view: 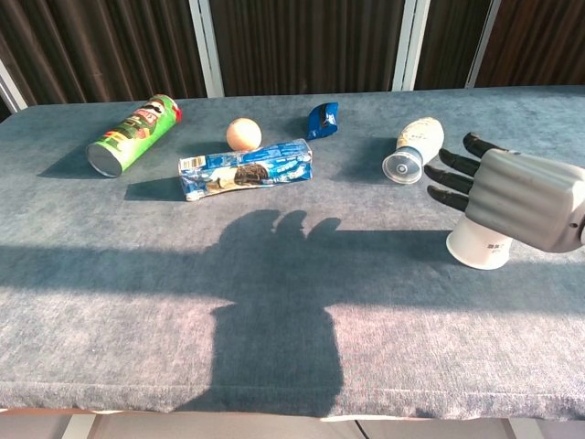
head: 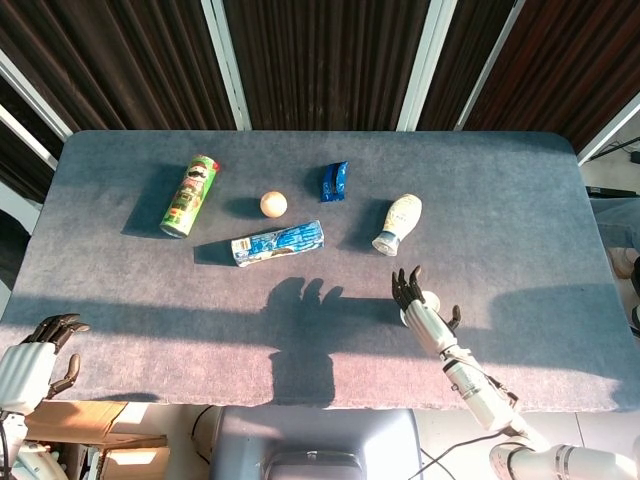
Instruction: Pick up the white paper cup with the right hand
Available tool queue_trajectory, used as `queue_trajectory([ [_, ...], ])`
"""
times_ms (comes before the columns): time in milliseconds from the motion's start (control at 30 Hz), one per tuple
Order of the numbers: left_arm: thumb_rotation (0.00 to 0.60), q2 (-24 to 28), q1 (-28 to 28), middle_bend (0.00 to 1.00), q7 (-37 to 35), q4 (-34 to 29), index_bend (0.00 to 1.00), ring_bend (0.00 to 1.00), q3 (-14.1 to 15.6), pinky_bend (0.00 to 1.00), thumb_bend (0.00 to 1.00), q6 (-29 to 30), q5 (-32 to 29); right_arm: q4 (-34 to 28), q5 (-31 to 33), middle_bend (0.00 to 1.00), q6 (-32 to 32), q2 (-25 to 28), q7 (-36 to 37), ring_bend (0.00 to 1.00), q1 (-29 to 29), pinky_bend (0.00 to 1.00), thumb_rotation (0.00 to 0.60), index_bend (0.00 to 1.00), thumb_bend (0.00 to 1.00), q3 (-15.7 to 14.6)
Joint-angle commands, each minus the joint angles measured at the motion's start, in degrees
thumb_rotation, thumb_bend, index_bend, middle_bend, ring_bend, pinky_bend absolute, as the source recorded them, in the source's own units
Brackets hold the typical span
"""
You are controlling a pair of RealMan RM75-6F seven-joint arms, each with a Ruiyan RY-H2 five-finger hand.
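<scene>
White paper cup sits at the right of the chest view, low centre-right in the head view, on the blue-grey surface. It looks to be upside down, wide rim on the cloth, though my hand covers most of it, so I can't be sure. Plain white, a small printed mark near the rim, no lid or sleeve visible.

My right hand is over and in front of the cup, fingers spread and straight, pointing toward the frame's left. It holds nothing. I cannot tell whether the palm touches the cup.

Handling judgement: very light, thin-walled, easily crushed or tipped. Paper should give fair friction. Best to wrap the side wall at mid-height with gentle pressure, thumb opposite the fingers, not pinch the rim.

Left hand at the lower left of the head view, off the surface, fingers loosely curled, empty.
</scene>
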Motion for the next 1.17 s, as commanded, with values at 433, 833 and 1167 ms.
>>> queue_trajectory([
  [433, 0.600, -0.2, -0.1, 0.17, 0.8, 0.0, 0.29, 0.14, 0.0, 0.39, 0.55, -0.3, -0.3, -23.2, -6.4, 0.06, 9.5, 21.5, 55.8, 0.05, -6.8, 0.25, 0.600, 0.00, 0.24, 4.4],
  [833, 0.600, -0.6, -0.3, 0.17, 1.4, 0.3, 0.29, 0.14, -0.2, 0.39, 0.55, -0.5, -0.6, -14.6, -9.1, 0.06, 17.5, 21.6, 82.0, 0.05, -12.8, 0.19, 0.600, 0.01, 0.26, 1.6],
  [1167, 0.600, -0.7, 0.1, 0.17, 1.8, 0.1, 0.28, 0.14, -0.1, 0.39, 0.55, 0.3, -0.2, -13.7, -6.8, 0.06, 14.5, 21.0, 85.3, 0.05, -12.6, 0.19, 0.600, 0.01, 0.28, 1.1],
])
